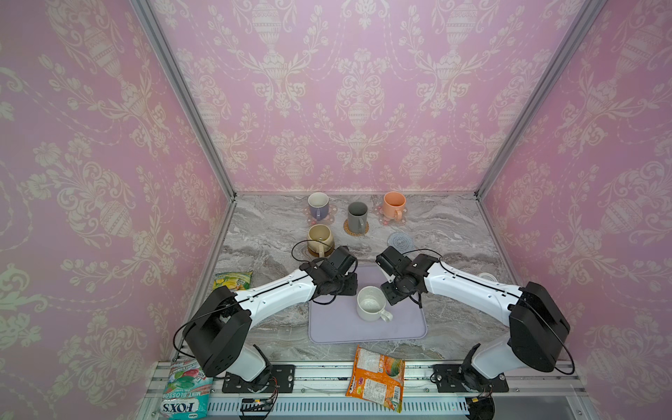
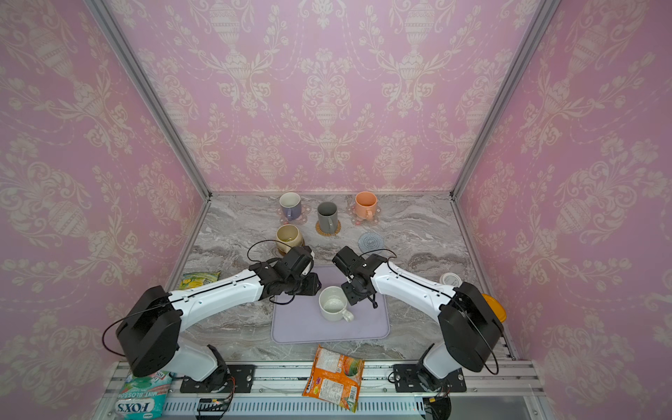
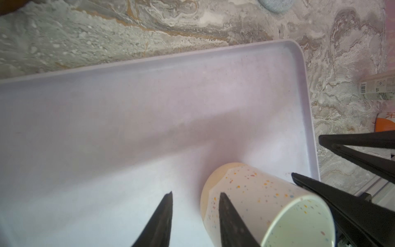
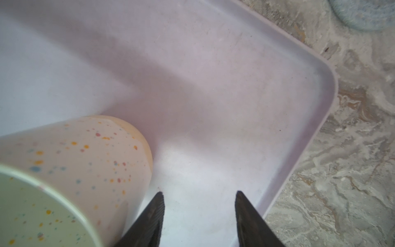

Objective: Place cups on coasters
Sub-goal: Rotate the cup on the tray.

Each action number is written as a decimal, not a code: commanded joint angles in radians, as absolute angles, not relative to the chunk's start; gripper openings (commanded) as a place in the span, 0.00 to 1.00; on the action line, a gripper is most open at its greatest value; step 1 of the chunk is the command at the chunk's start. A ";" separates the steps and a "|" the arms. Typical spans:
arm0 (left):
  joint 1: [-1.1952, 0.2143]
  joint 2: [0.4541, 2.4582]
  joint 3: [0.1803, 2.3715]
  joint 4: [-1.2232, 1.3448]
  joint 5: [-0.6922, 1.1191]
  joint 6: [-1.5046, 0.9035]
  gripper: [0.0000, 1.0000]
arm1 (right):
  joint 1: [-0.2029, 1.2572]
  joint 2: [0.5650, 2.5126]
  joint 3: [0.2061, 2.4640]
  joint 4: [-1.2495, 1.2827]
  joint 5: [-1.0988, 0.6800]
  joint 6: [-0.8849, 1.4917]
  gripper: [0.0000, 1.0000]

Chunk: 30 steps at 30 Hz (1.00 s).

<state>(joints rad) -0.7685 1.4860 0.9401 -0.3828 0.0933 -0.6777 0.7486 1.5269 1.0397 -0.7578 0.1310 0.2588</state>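
A speckled white cup (image 1: 371,303) stands upright on the lavender tray (image 1: 400,327), between my two grippers. My left gripper (image 3: 196,193) hangs open over the tray, with the cup (image 3: 256,192) just outside one finger. My right gripper (image 4: 198,192) is open too, the cup (image 4: 74,160) beside it and bare tray between its fingers. At the back, the lavender cup (image 1: 318,204) and peach cup (image 1: 394,204) stand on pink flower coasters. The dark grey cup (image 1: 357,216) is on the rattan coaster (image 1: 365,230), and the beige cup (image 1: 320,238) on a dark brown coaster. The grey-blue coaster (image 1: 401,240) lies bare.
A yellow snack packet (image 1: 232,280) lies left of the tray, an orange packet (image 1: 376,378) at the front edge, and a mint bag (image 1: 185,392) at the front left. A small white lid (image 2: 450,280) sits by the right arm. Walls enclose three sides.
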 commanded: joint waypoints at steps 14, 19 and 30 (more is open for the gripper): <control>-0.769 1.336 0.811 -0.533 0.247 -0.633 0.39 | 0.751 1.465 1.037 -0.835 0.100 0.192 0.55; -0.818 1.373 0.764 -0.362 0.374 -0.687 0.39 | 0.751 1.459 1.029 -0.841 0.069 0.193 0.54; -0.851 1.484 0.820 -0.296 0.384 -0.695 0.39 | 0.751 1.456 1.010 -0.821 0.020 0.204 0.54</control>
<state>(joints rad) -0.8478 1.4773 0.7773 -0.3416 0.3836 -0.6785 0.7486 1.4769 1.0267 -0.8108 0.0563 0.2092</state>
